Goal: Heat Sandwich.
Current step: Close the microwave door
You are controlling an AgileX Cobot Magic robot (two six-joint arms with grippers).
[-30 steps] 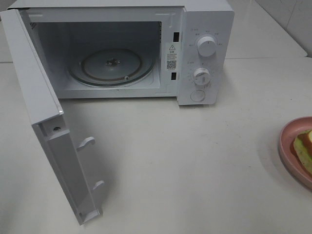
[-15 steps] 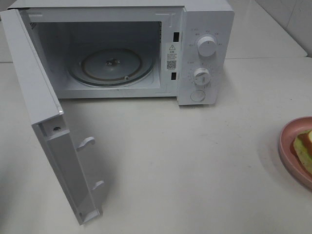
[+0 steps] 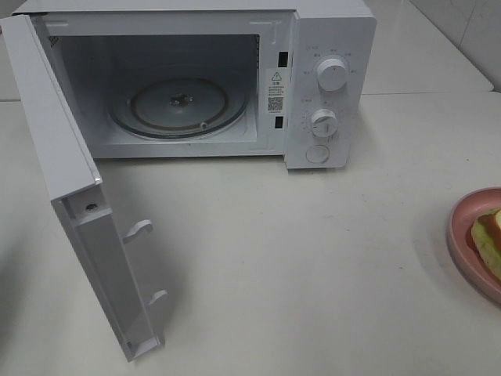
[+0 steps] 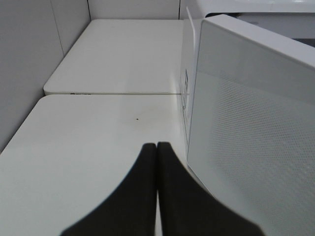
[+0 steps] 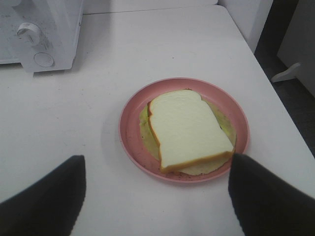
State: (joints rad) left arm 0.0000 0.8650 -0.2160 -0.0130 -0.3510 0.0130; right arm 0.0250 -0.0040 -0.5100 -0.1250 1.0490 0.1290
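Sandwich [image 5: 189, 130] on pink plate [image 5: 132, 142], w/ plate flat on white table [image 3: 313, 258] near its right edge in the high view, only partly in shot there. In right wrist view: square-ish pale bread slice on top, browned crust edge, thin yellow-green layer poking out beneath; red filling just visible at sandwich [image 3: 491, 235] edge in the high view. Right gripper [image 5: 155, 196] spread wide, dark fingers [image 5: 44, 196] either side of the shot, hanging above table and short of the plate, not touching plate or sandwich; one finger overlaps plate rim in the view, contact can't be told. Left gripper [image 4: 157, 152] pressed together, fingertips meeting w/ no gap, pinching nothing, hanging over bare table just beside outer face of microwave door [image 4: 251, 132]. Neither gripper seen in the high view. Microwave [image 3: 329, 47] white, at back of table, door [image 3: 70, 180] swung fully open to the left, two hook latches on its inner edge. Glass turntable [image 3: 176, 106] inside, nothing on it. Two round knobs [image 3: 332, 74] plus a round button on control panel, right of the opening. Table matte white, a few faint specks; second white tabletop butted behind w/ a seam between. Pale wall panels at left in left wrist view; dark floor beyond table edge in right wrist view.
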